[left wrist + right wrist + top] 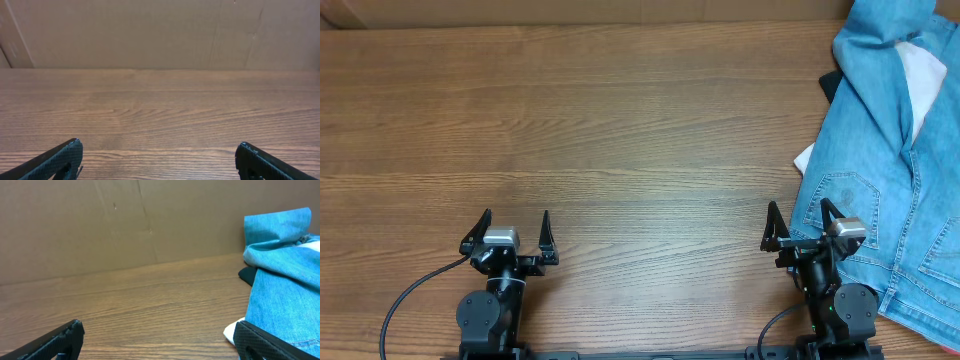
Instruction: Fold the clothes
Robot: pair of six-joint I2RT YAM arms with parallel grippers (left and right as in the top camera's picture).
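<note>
Denim jeans (880, 200), crumpled; woodgrain table (620, 120)

Even, soft, shadowless light; perhaps slight blur.

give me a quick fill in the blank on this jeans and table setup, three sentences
1. The jeans lie toward the robot's ____ side of the table.
2. The left pincer and the right pincer both stand ____, holding nothing.
3. The jeans are light ____ denim.

Missing words: right; open; blue
</note>
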